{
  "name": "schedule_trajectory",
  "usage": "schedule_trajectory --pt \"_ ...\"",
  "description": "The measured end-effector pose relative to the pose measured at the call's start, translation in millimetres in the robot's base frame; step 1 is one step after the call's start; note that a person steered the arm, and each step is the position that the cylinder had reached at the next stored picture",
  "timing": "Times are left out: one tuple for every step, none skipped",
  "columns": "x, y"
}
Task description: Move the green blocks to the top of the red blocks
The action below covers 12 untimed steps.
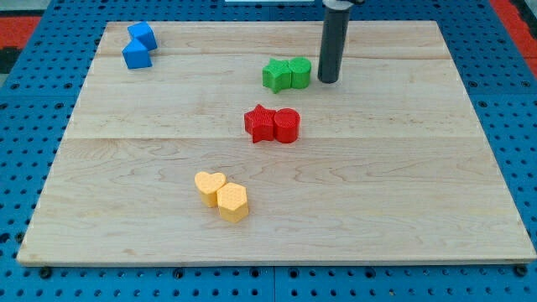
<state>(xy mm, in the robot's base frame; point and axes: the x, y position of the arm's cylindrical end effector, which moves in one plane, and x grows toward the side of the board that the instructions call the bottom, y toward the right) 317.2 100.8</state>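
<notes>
Two green blocks sit side by side near the view's top centre: a green star-shaped block [274, 75] and a green rounded block [299, 73] touching its right side. Below them, two red blocks touch each other: a red star-shaped block [261, 124] and a red cylinder [286, 126]. My tip [328, 81] stands just to the right of the green rounded block, with a small gap between them. The dark rod rises from it to the view's top edge.
Two blue blocks [138, 45] sit together at the top left of the wooden board [436, 193]. A yellow heart-shaped block [210, 186] and a yellow hexagonal block [232, 201] touch each other at the lower centre left. A blue pegboard surrounds the board.
</notes>
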Motion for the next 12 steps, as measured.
schedule_trajectory --pt "-27.5 13.6" --pt "-22.5 -15.1" --pt "-4.0 -15.0" --pt "-0.8 -15.0" --pt "6.3 -24.1" --pt "6.2 -26.3" --pt "-36.9 -11.8" --pt "-41.2 -27.4" --pt "-24.1 -27.5" --pt "-13.1 -29.6" --pt "-13.0 -30.0" --pt "-6.2 -37.3"
